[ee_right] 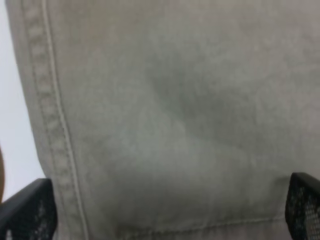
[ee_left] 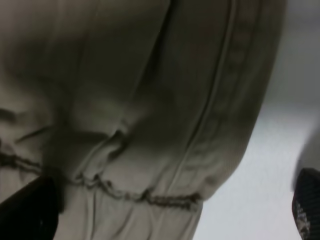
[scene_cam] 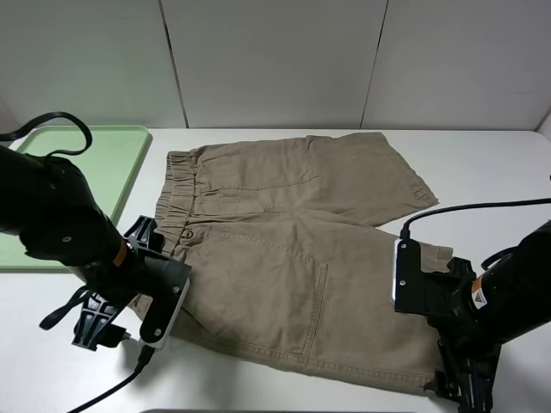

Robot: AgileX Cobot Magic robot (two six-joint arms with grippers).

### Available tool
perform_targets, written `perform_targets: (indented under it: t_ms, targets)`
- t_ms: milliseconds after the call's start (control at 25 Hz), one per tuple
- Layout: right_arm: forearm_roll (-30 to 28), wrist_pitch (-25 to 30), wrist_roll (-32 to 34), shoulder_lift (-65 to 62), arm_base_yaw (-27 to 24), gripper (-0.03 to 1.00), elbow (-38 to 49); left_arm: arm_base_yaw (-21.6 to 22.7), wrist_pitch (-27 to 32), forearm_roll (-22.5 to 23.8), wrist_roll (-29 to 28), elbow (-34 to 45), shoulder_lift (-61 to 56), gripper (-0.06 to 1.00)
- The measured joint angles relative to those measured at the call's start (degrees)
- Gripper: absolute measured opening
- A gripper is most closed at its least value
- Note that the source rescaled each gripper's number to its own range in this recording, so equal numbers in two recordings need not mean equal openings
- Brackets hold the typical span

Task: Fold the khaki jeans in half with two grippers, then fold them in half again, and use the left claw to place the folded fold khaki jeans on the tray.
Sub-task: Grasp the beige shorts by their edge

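Near the worktop's [scene_cam: 482, 163] front edge, the left gripper [ee_left: 166, 207] and right gripper [ee_right: 165, 207] straddle the khaki jeans [scene_cam: 284, 232], jaws released, ready to grasp for folding

The khaki shorts [scene_cam: 293, 249] lie unfolded, flat on the tabletop [scene_cam: 482, 163], gathered waistband near the pale-green tray [scene_cam: 112, 163]. The left tool [ee_left: 165, 207] gapes over the waistband's near corner, the right tool [ee_right: 165, 207] over the near leg's hem.

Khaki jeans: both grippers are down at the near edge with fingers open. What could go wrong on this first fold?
Left gripper: its fingers straddle the bunched waistband of the khaki jeans; it may pinch only part of that thickness and slip. Right gripper: the hem sits barely between its fingers, so a shallow bite could pull free, leaving the fold skewed.
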Motion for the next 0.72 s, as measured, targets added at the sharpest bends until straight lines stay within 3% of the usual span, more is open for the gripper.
perform_targets:
  t_ms: [200,480,600,720]
  targets:
    - [0.4,0.0,0.0,0.0,0.0,0.91,0.0,1.0,-1.1,0.0,-0.1,0.0,1.0,0.93]
    - [0.6,-0.1,0.0,0.0,0.0,0.88,0.0,1.1,-1.2,0.0,-0.2,0.0,1.0,0.92]
    - [0.6,-0.1,0.0,0.0,0.0,0.74,0.0,1.1,-1.2,0.0,-0.2,0.0,1.0,0.92]
    - [0.7,0.0,0.0,0.0,0.0,0.45,0.0,1.1,-1.1,0.0,-0.2,0.0,1.0,0.91]
